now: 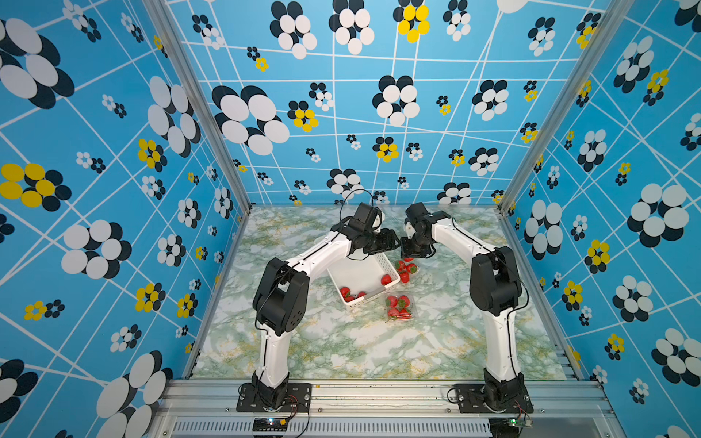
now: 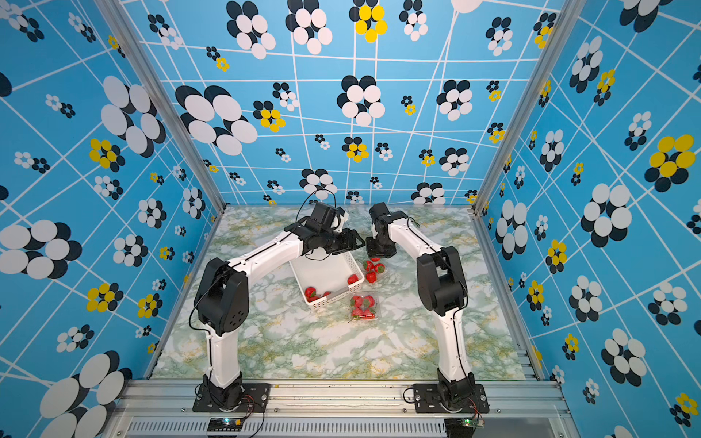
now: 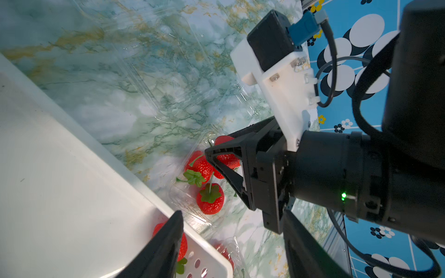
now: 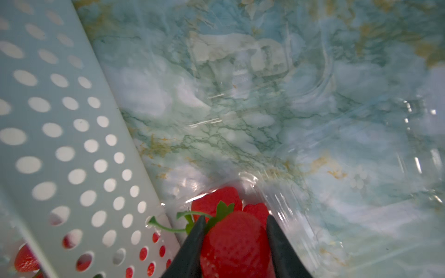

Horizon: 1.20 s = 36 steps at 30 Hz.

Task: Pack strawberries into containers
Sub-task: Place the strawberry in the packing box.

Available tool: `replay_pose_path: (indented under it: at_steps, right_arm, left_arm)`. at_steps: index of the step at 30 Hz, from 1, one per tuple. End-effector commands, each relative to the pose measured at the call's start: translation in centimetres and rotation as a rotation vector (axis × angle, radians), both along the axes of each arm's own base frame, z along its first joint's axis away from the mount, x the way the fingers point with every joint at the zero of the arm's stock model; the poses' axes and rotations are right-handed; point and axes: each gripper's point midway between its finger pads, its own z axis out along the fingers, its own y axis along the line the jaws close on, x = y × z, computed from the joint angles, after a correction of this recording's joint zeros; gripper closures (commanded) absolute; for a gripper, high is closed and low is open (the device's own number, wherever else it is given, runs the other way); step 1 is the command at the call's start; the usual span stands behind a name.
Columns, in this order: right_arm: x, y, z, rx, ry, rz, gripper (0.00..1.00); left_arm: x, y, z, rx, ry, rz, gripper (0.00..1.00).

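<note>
1. right claw [image 4: 236, 217]: clenched on one strawberry [image 4: 237, 245], pinched by its sides between both fingers; the green cap and thin stem stick out past one finger.

2. open punnet [image 4: 284, 207]: clear plastic, directly beneath the right claw. It stands on the table [image 1: 341, 349], just beside the long wall of the basket [image 1: 360, 275]. It holds loose strawberries [image 3: 210, 198], at least three, lying under the gripped one.

3. left claw [image 3: 232, 213]: released, fingers spread wide with nothing between them. It hangs above the far end of the basket, close beside the right claw, with the two heads nearly facing.

4. basket: white and perforated, beneath the left claw and stretching from it toward the arm bases. One basket strawberry [image 1: 386, 280] lies against the wall on the right claw's side. The corner strawberries [image 1: 345, 292] lie at the end farthest from both claws.

5. filled punnet [image 1: 412, 309]: clear, packed with red fruit. It sits well short of both claws, toward the arm bases, just beside the basket's near corner.

6. clear plastic [image 4: 385, 144]: faint ridged outlines on the table beyond the right claw. This is possibly a third punnet or an open lid; the wrist views are too blurred to tell which.
</note>
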Motion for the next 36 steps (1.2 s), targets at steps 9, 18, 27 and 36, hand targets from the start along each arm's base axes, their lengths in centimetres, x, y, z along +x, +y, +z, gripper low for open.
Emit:
replay_pose_path:
  at_steps: [9, 18, 27, 36]
  right_arm:
    - [-0.4, -0.6, -1.9, 0.028, 0.036, -0.027, 0.73]
    - [-0.8, -0.6, -0.8, 0.045, 0.019, -0.029, 0.61]
    - [-0.6, -1.2, 2.1, 0.032, -0.055, -0.026, 0.41]
    - [0.0, -3.4, 5.4, -0.019, -0.143, -0.074, 0.38]
  left_arm:
    - [0.9, -1.7, -0.2, -0.007, -0.003, -0.038, 0.34]
    - [0.7, -1.9, -0.2, -0.009, 0.001, -0.043, 0.34]
    - [0.3, -2.7, -0.8, -0.021, 0.019, -0.059, 0.34]
    - [-0.5, -3.8, -1.2, 0.002, 0.046, -0.083, 0.34]
